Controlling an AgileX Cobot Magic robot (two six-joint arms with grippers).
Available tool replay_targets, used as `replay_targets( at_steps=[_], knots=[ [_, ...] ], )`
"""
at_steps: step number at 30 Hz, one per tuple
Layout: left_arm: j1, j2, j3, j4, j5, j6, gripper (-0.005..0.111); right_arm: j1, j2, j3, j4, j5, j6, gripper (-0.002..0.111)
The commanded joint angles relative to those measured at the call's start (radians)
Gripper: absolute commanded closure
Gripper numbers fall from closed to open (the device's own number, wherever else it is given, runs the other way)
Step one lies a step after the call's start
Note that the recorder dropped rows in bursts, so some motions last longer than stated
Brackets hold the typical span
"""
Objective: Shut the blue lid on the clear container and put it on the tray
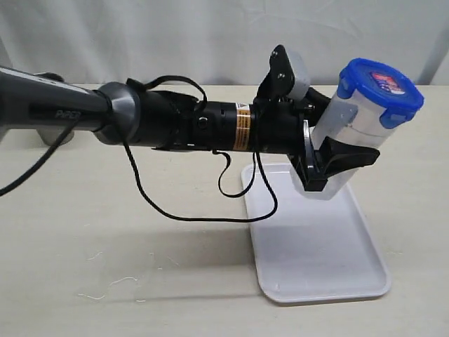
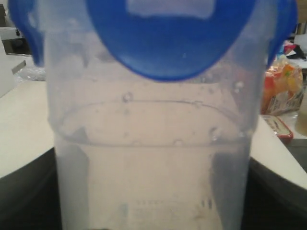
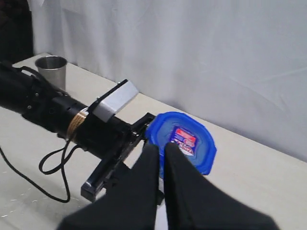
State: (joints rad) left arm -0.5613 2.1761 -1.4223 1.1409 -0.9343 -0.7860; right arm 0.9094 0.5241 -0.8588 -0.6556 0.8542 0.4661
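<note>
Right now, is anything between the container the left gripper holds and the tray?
Nothing visible. The left gripper holds the clear container, blue lid on, tilted above the tray's far end; the tray below is bare. Only the arm's black cable loops down near its far left corner.

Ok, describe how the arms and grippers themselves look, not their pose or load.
The left arm is a glossy dark grey tube with faint lettering, turning black toward the wrist, with a gold band, a loose black cable and a silver-grey box. The left gripper and right gripper have matte black tapered fingers.
</note>
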Motion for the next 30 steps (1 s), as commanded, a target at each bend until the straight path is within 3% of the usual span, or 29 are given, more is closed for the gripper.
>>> replay_targets(
  at_steps=[1, 8, 18, 22, 30],
  knots=[
    [0.014, 0.078, -0.007, -0.088, -0.124, 0.027, 0.107, -0.004, -0.002, 0.102, -0.189, 0.004, 0.221, 0.104],
    [0.016, 0.176, -0.009, -0.159, -0.248, 0.135, 0.107, -0.004, 0.062, 0.149, -0.214, -0.012, 0.253, 0.104],
    [0.043, 0.205, -0.009, -0.144, -0.245, 0.163, 0.107, -0.013, 0.382, 0.106, -0.212, -0.012, 0.253, 0.104],
    [0.067, 0.205, -0.009, -0.069, -0.219, 0.161, 0.107, -0.147, 0.511, 0.093, -0.140, -0.070, 0.246, 0.104],
    [0.088, 0.205, -0.009, 0.022, -0.227, 0.135, 0.107, -0.434, 0.611, -0.020, 0.364, -0.257, -0.195, 0.104]
  ],
)
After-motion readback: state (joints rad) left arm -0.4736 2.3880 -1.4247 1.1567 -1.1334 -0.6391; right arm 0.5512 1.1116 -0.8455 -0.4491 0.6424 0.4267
